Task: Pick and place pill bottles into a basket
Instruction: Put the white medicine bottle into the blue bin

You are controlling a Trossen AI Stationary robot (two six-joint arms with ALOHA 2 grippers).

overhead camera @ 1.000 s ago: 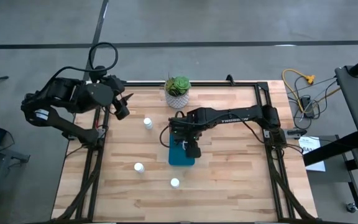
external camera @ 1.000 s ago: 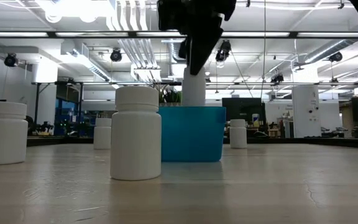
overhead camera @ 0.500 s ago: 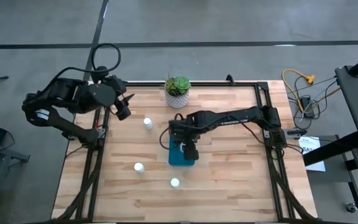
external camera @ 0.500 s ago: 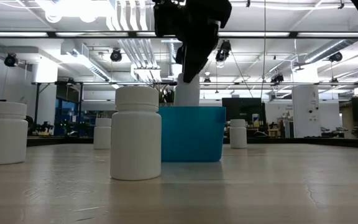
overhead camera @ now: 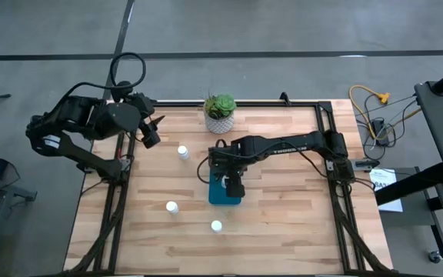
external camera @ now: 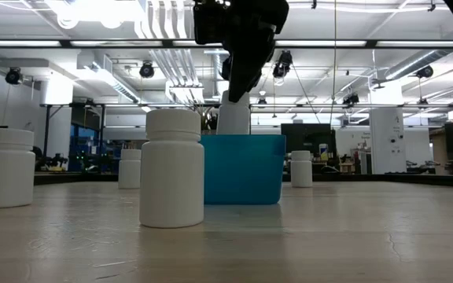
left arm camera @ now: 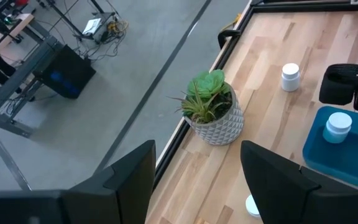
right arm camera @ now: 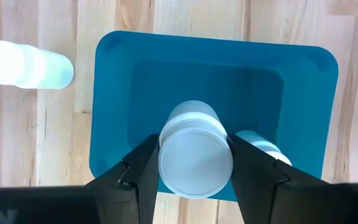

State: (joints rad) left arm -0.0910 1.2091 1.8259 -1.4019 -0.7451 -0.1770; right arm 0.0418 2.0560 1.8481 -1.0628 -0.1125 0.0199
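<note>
Your desk point(overhead camera: 283, 223) carries the basket point(overhead camera: 224, 193) at centre. Right fingers point(right arm camera: 194, 177) hang directly over it, clamped on either side of a bottle point(right arm camera: 195, 157); in the low view that bottle point(external camera: 233, 114) sits tilted above the rim. One bottle point(right arm camera: 261, 145) already lies inside. Left fingers point(left arm camera: 194, 174) wait spread and empty at the desk's far left corner, by the plant point(overhead camera: 220, 112). Three bottles point(overhead camera: 183, 151) stand loose on the left half.
</note>
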